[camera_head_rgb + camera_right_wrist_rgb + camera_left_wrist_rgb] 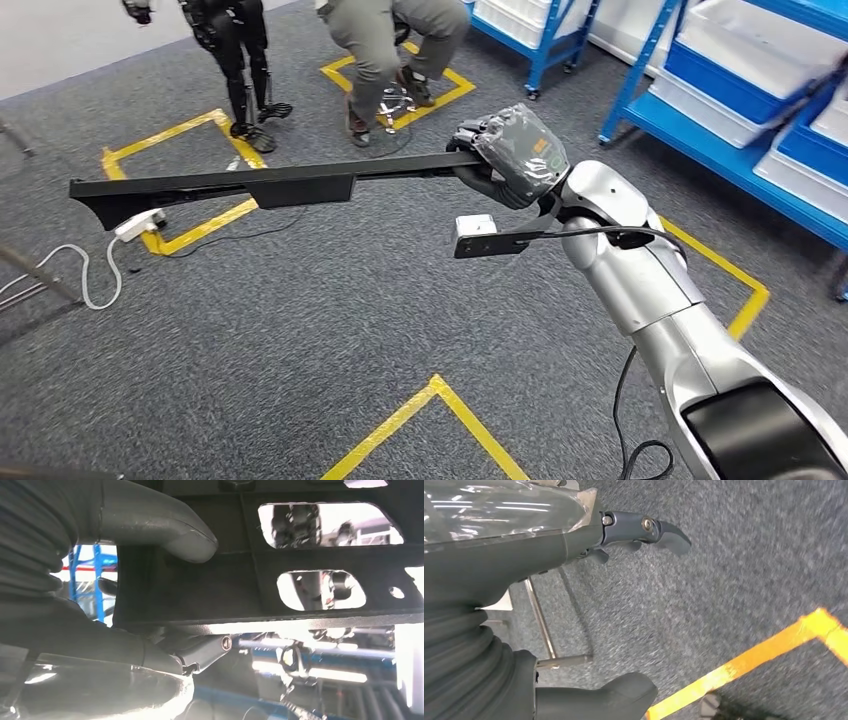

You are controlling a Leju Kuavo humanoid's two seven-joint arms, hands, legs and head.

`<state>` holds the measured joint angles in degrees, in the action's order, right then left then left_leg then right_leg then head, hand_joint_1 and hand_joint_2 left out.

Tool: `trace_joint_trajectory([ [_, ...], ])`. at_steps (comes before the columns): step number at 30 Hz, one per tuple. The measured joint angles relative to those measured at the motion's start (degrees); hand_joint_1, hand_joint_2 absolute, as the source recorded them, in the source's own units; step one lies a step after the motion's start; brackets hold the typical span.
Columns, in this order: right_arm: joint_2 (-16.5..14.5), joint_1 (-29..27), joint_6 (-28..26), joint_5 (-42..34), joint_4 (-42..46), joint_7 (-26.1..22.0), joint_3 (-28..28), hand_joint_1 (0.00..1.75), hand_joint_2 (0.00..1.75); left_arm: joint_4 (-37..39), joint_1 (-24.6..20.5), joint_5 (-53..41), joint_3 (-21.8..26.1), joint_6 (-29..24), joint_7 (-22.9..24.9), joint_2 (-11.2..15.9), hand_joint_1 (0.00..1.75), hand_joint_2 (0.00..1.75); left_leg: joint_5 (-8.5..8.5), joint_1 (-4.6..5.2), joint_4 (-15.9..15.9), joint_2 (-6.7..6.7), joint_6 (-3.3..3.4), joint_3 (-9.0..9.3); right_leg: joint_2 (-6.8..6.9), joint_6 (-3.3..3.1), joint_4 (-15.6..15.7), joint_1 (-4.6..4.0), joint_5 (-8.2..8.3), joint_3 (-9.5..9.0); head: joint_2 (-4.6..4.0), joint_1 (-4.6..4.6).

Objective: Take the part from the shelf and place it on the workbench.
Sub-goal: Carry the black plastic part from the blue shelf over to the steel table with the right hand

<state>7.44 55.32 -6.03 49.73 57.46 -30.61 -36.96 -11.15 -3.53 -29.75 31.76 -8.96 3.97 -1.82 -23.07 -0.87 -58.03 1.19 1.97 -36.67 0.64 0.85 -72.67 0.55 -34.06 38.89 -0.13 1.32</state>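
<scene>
part long, black, unlabelled, gripped by right hand

A robot test workshop: grey carpet floor marked with yellow tape squares, blue metal shelving holding white bins, another robot's legs standing nearby

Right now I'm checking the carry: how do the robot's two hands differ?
The right hand grips one end of the long black part, held out level over the carpet; the left hand holds nothing, its fingers apart above the carpet. Both have grey thumbs and clear plastic covers.
</scene>
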Motion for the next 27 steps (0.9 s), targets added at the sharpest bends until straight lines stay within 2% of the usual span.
trace_joint_trajectory([
  [1,0.1,-0.3,0.1,0.0,0.0,0.0,0.0,1.75,1.75,0.0,0.0,0.0,0.0,0.0,0.0,0.0,0.0,1.75,-0.01,0.15,0.0,0.82,0.04,0.02,-0.27,0.08,-2.0,-0.04,-0.29,1.25,0.0,0.01],
  [2,0.3,-0.6,0.2,0.1,0.0,0.0,0.0,1.75,1.75,0.0,0.0,0.0,0.0,0.0,0.0,0.0,0.0,1.75,-0.02,0.29,0.0,1.64,0.05,0.04,-0.48,0.32,-1.8,-0.1,0.3,1.52,0.0,-0.02],
  [3,0.3,-0.7,0.2,0.1,0.0,0.0,0.0,1.75,1.75,0.0,0.0,0.0,0.0,0.0,0.0,0.0,0.0,1.75,-0.01,0.4,-0.1,2.41,0.05,0.07,-0.75,0.62,0.7,-0.14,1.76,0.68,0.0,0.01],
  [4,0.4,-0.7,0.3,0.1,0.1,0.0,0.1,1.75,1.75,0.0,0.1,0.0,0.0,0.0,0.0,0.0,0.0,1.75,-0.01,0.45,-0.1,3.09,0.03,0.1,-1.39,0.88,4.6,-0.15,3.65,-0.9,0.0,0.0],
  [6,0.5,-0.7,0.4,0.1,0.3,0.0,0.1,1.75,1.75,0.0,0.1,-0.1,0.0,0.0,-0.1,0.0,0.0,1.75,-0.05,0.6,-0.3,4.3,-0.17,-0.09,-3.11,0.87,11.7,-0.13,6.74,-3.98,0.0,0.04],
  [7,0.5,-0.7,0.4,0.1,0.3,0.0,0.2,1.75,1.75,0.0,0.2,-0.1,0.0,0.0,-0.1,0.0,0.0,1.75,-0.03,0.59,-0.4,4.79,-0.36,-0.24,-3.59,0.64,13.3,-0.21,7.44,-4.72,0.0,0.07],
  [8,0.4,-0.7,0.5,0.1,0.4,0.0,0.2,1.75,1.75,0.0,0.2,-0.2,0.0,0.0,-0.2,0.0,0.0,1.75,0.04,0.53,-0.4,5.28,-0.63,-0.39,-3.51,0.32,13.9,-0.34,7.66,-5.03,0.0,0.08],
  [9,0.4,-0.7,0.6,0.1,0.5,0.0,0.2,1.75,1.75,0.0,0.4,-0.2,0.0,0.0,-0.2,0.0,0.0,1.75,0.13,0.45,-0.3,5.74,-0.93,-0.46,-2.88,0.01,14.0,-0.33,7.79,-5.11,0.0,0.08],
  [10,0.3,-0.7,0.6,0.1,0.6,0.0,0.2,1.75,1.75,0.0,0.5,-0.2,0.0,0.0,-0.2,0.0,0.0,1.75,0.04,0.4,-0.4,5.5,-1.18,-0.56,-2.36,-0.33,14.3,-0.24,7.93,-5.31,0.0,0.08],
  [12,0.2,-0.5,0.6,0.2,0.7,0.0,0.3,1.75,1.75,0.0,0.6,-0.2,0.0,0.0,-0.3,0.0,0.0,1.75,-1.67,0.47,-2.9,2.99,-1.71,-1.73,-1.27,-1.2,14.9,0.09,8.19,-5.8,0.0,0.22],
  [14,0.1,-0.5,0.7,0.1,0.8,0.0,0.3,1.75,1.75,0.0,0.6,-0.2,-0.1,0.0,-0.3,0.0,0.0,1.75,-5.11,0.28,-9.6,0.07,-2.28,-4.93,-0.2,-1.86,15.0,-0.04,8.14,-6.05,0.0,0.38],
  [15,0.1,-0.5,0.7,0.1,0.8,0.0,0.3,1.75,1.75,0.0,0.5,-0.2,-0.1,0.0,-0.3,0.0,0.0,1.75,-6.49,0.05,-13.1,-0.47,-2.57,-6.74,0.37,-2.0,15.0,-0.12,8.08,-6.09,0.0,0.38],
  [16,0.0,-0.6,0.7,0.1,0.8,0.0,0.3,1.75,1.75,0.0,0.5,-0.2,-0.1,0.0,-0.4,0.0,0.0,1.75,-6.98,-0.17,-15.3,-0.74,-2.81,-7.91,0.94,-2.06,15.0,-0.16,8.02,-6.1,0.0,0.37],
  [17,0.0,-0.6,0.7,0.1,0.8,0.0,0.3,1.75,1.75,0.0,0.6,-0.2,-0.1,0.0,-0.4,0.0,0.0,1.75,-6.57,-0.4,-15.6,-0.94,-3.01,-8.18,1.47,-2.06,15.0,-0.18,7.97,-6.11,0.0,0.38],
  [18,0.0,-0.6,0.8,0.2,0.8,0.0,0.3,1.75,1.75,0.0,0.6,-0.3,-0.1,0.0,-0.4,0.0,0.0,1.75,-5.24,-0.61,-13.8,-1.24,-3.16,-7.27,1.95,-2.02,15.0,-0.17,7.91,-6.14,0.0,0.38],
  [20,0.0,-0.6,0.8,0.2,1.0,0.0,0.3,1.75,1.75,0.0,0.5,-0.3,-0.1,0.0,-0.4,0.0,0.0,1.75,-1.98,-0.73,-6.2,-3.26,-3.24,-3.14,2.82,-1.65,14.9,-0.34,7.63,-6.26,0.0,0.41],
  [22,0.0,-0.4,0.8,0.2,1.1,0.0,0.4,1.75,1.75,0.0,0.3,-0.3,-0.1,0.0,-0.4,0.0,0.0,1.75,-0.5,-0.45,-1.1,-4.76,-2.78,-0.39,3.65,-1.08,14.8,-0.76,7.29,-6.36,0.0,0.22],
  [23,-0.1,-0.3,0.9,0.2,1.1,0.0,0.4,1.75,1.75,0.0,0.2,-0.3,-0.1,0.0,-0.4,0.0,0.0,1.75,-0.62,-0.2,-0.6,-4.72,-2.43,-0.25,4.06,-0.82,14.8,-0.94,7.18,-6.4,0.0,0.09],
  [25,-0.5,-0.2,1.0,0.5,1.1,0.0,0.4,1.75,1.75,0.0,0.2,-0.3,-0.1,0.0,-0.3,0.0,0.0,1.75,-0.38,0.0,-0.3,-3.5,-1.53,-0.2,4.55,-0.2,14.7,-0.87,6.91,-6.45,0.0,-0.09],
  [27,-0.8,-0.2,1.0,0.7,1.2,0.0,0.3,1.75,1.75,0.0,0.2,-0.2,-0.1,-0.1,-0.2,0.0,0.0,1.75,0.02,0.02,0.3,-2.5,-0.59,0.17,2.8,0.04,12.5,-0.59,5.51,-5.53,0.0,-0.15],
])
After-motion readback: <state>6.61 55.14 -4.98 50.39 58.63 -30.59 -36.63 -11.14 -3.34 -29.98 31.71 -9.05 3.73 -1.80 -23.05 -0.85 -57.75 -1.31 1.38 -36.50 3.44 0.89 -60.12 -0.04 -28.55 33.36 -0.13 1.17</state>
